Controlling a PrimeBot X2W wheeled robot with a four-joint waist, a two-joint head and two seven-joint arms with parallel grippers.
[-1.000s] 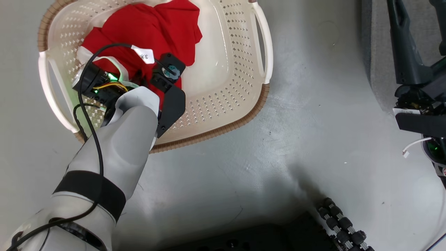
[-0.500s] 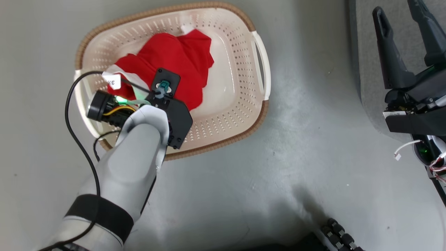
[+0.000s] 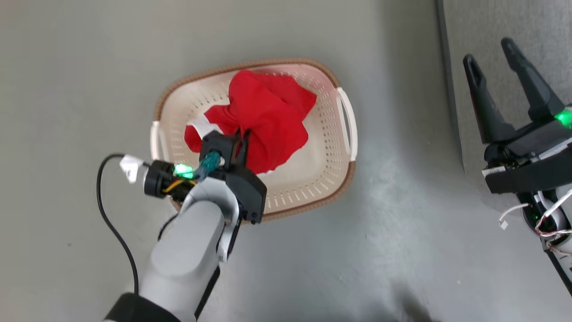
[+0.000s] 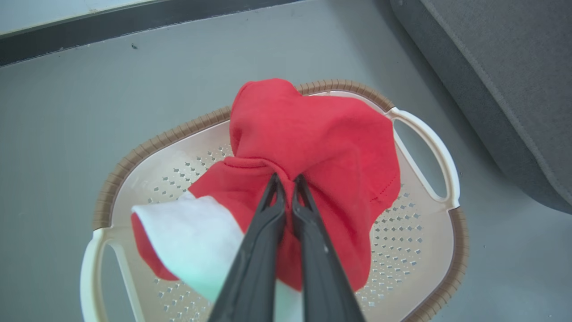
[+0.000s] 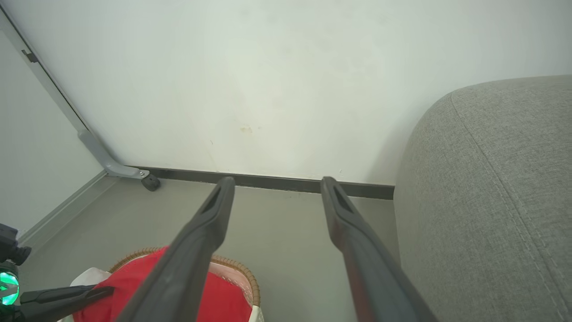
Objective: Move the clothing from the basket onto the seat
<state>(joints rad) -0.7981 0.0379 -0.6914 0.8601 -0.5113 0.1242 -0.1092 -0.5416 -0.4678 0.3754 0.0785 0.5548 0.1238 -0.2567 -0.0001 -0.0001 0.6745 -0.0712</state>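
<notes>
I count one basket (image 3: 321,179), one seat (image 5: 491,201) and one red bundle of clothing (image 4: 313,147) with a white band; I cannot tell whether it is one garment or two. The basket stands on grey floor (image 3: 89,67) near a white wall (image 5: 268,67), with the seat near it. My left gripper (image 4: 286,179) pinches the clothing, which hangs bunched over the basket's middle. My right gripper (image 5: 277,183) is spread wide, holding nothing, by the seat's edge.

The clothing (image 4: 321,147) is bunched; one garment or two cannot be told. It hides much of the basket (image 3: 330,179) floor. The seat (image 3: 487,22) is cut off by the head view's top and right edges. Print on the cable tag (image 3: 129,167) is illegible.
</notes>
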